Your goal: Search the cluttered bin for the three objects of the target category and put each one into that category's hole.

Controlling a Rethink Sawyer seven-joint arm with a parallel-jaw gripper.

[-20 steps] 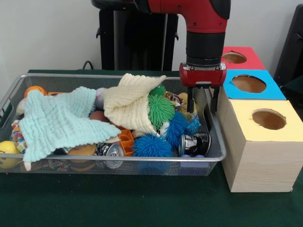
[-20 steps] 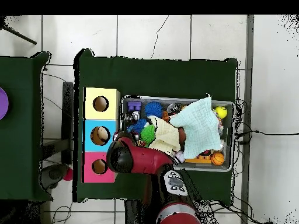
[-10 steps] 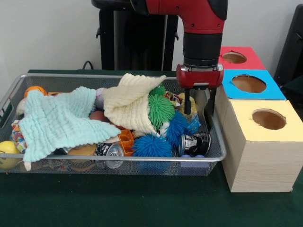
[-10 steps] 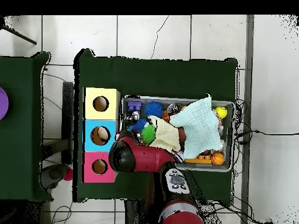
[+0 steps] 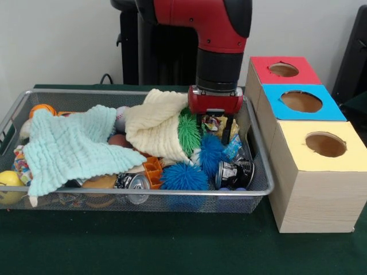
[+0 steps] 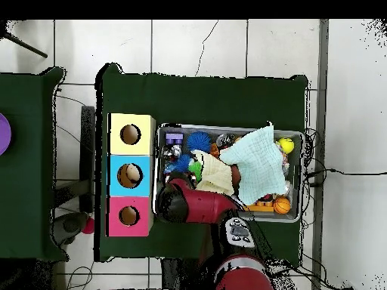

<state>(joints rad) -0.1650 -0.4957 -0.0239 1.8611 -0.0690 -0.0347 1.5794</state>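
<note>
The wire bin [image 5: 261, 172] is packed full; a mint cloth [image 5: 71, 146] and a cream cloth [image 5: 155, 126] lie over much of the pile and hide what sits under them; an orange ball [image 5: 42, 109] and a yellow ball [image 5: 8, 180] peek out at the left end. The gripper [image 5: 214, 133] hangs inside the bin at the end nearest the boxes, its two fingers [image 5: 226, 133] wide apart with nothing clearly held; they reach down beside a green spiky ball [image 5: 189, 132], above a blue spiky ball [image 5: 213, 153]; another blue spiky ball [image 5: 183, 176] and two cans [image 5: 236, 173] lie by the front wall. Beside the bin stand the red box [image 5: 284, 70], blue box [image 5: 301, 102] and yellow box [image 5: 324, 146], each with a round hole. From overhead the arm [image 6: 198, 205] covers that corner of the bin.
</note>
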